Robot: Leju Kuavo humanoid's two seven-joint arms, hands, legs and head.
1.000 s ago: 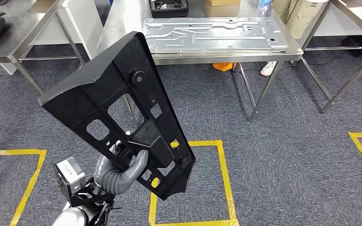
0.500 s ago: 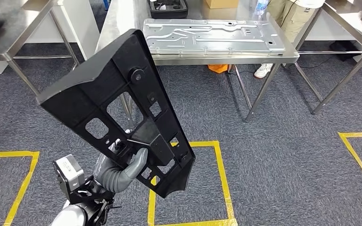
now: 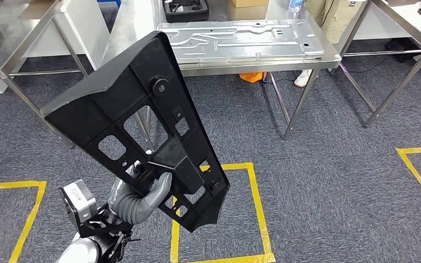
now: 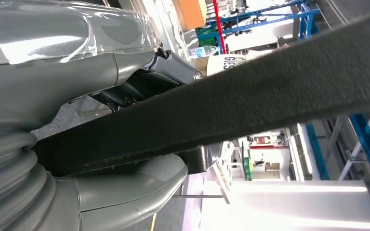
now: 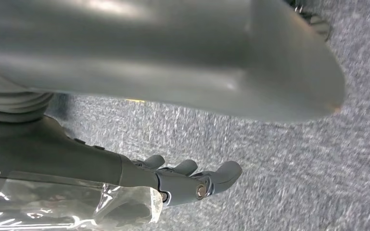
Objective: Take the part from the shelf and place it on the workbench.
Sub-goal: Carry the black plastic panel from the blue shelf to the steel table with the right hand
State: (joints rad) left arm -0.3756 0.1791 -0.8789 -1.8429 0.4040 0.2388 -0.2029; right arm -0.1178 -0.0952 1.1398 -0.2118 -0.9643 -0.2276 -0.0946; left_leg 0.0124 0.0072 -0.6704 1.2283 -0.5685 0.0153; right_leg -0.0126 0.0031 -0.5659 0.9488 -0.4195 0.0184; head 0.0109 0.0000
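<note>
Left robot hand [image 3: 142,194] clamps the large black ribbed plastic panel [image 3: 137,118] near its lower end. Long axis runs 5 to 11 o'clock, wide end raised. Steel tabletop [image 3: 134,27] lies at 12 o'clock, beyond the panel. Right robot hand [image 5: 188,180] hangs over carpet, fingers loosely apart, holding nothing.

Grey ribbed wrist cover [image 3: 127,207], grey robot hand [image 3: 142,194].
</note>
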